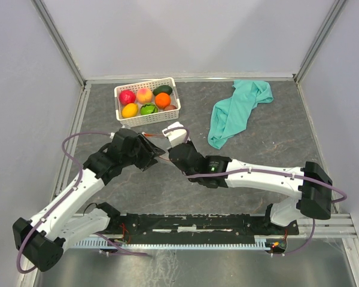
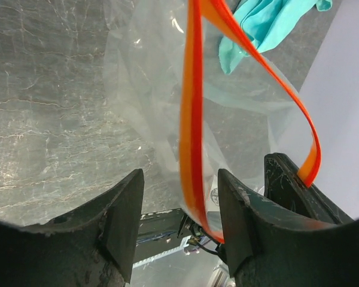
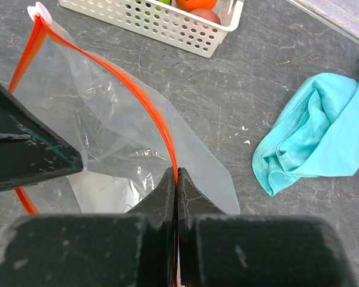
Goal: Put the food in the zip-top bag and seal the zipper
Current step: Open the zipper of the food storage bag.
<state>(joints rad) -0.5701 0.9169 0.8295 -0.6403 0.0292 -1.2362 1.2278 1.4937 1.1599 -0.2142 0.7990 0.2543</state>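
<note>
The food (image 1: 145, 101), small round toy fruits and vegetables, lies in a white perforated basket (image 1: 149, 120) at the back left. The clear zip-top bag (image 3: 107, 113) hangs between the two grippers with its mouth spread open. My right gripper (image 3: 177, 176) is shut on one side of the red-orange zipper (image 3: 137, 89). My left gripper (image 2: 179, 221) is open. The other side of the zipper (image 2: 191, 119) runs loose between its fingers (image 2: 236, 221), close to the right one. In the top view both grippers (image 1: 161, 151) meet in front of the basket.
A crumpled teal cloth (image 1: 239, 113) lies on the grey table to the right of the basket, also in the right wrist view (image 3: 317, 137). The basket's corner (image 3: 167, 24) is just beyond the bag. Metal frame rails border the table.
</note>
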